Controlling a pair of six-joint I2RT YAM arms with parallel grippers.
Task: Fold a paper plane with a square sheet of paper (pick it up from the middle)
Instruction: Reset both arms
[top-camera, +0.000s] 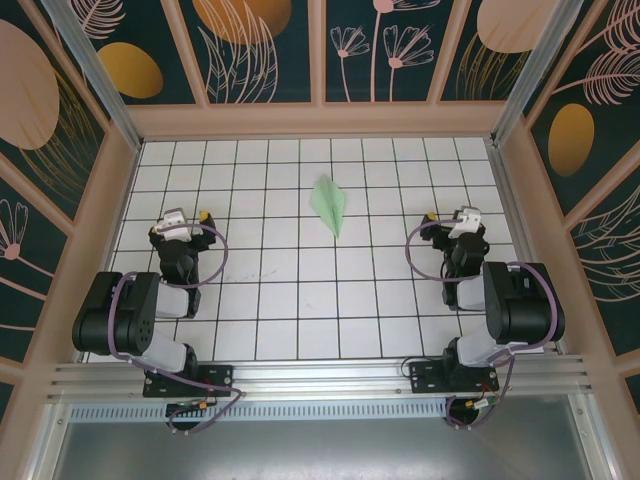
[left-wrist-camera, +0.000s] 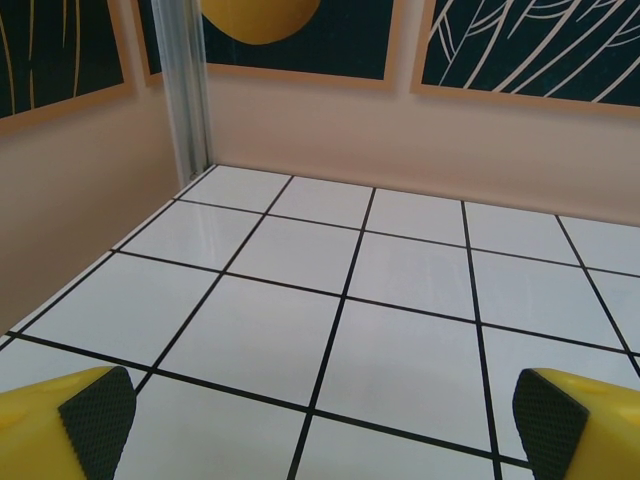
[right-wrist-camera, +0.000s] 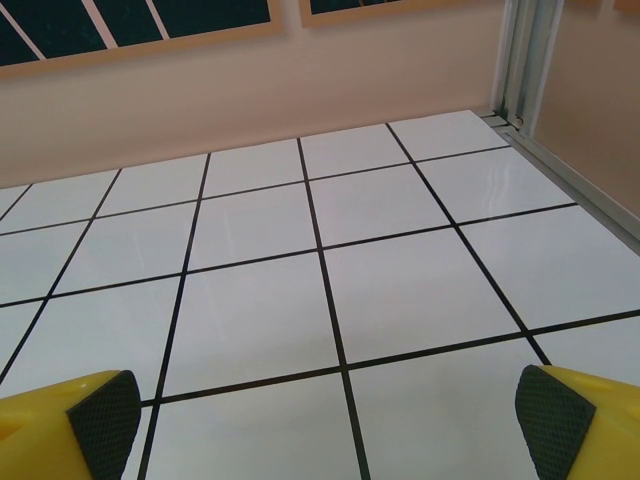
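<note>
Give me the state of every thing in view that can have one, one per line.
paper plane: folded into a slim pointed dart, lying on the tiled floor, apart from both grippers.
left gripper: open, empty, bare tiles between its pads.
right gripper: open, empty, bare tiles between its pads.
</note>
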